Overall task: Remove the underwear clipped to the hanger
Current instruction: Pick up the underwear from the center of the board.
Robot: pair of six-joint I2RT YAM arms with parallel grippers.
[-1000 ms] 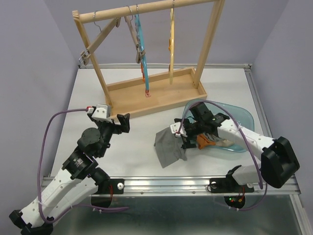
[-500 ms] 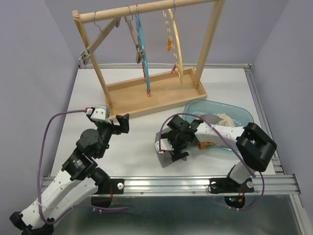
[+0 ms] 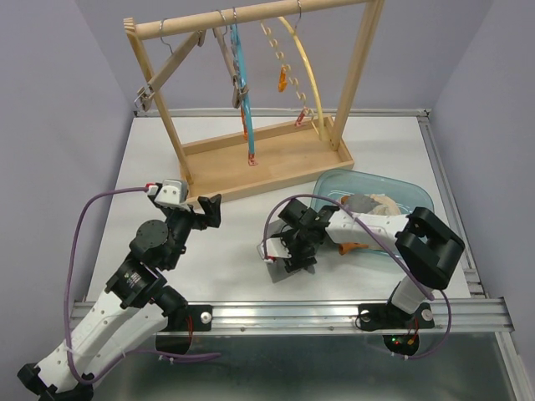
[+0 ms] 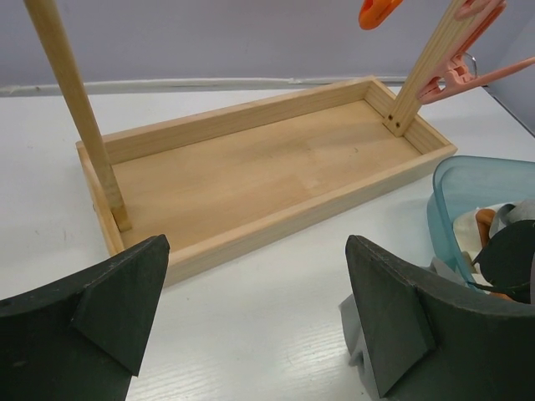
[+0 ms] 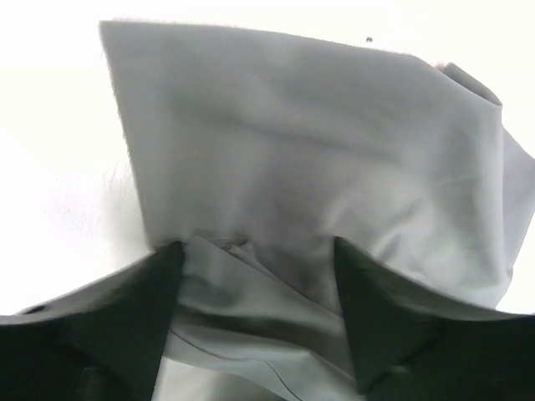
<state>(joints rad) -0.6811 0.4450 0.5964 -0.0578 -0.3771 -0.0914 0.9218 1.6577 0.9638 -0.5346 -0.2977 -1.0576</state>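
A small grey cloth underwear piece (image 5: pixel 318 150) lies rumpled on the white table (image 3: pixel 226 242), near the translucent blue plastic tub (image 3: pixel 415 199). My right gripper (image 5: pixel 255 251) presses down on it, fingers apart around a raised fold, not yet clamped. I judge I should pinch that fold fully before lifting. My left gripper (image 4: pixel 255 251) hangs wide apart, empty

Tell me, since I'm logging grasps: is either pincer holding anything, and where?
Left pincer: nothing. Right pincer straddles a fold of the grey underwear, not clamped.
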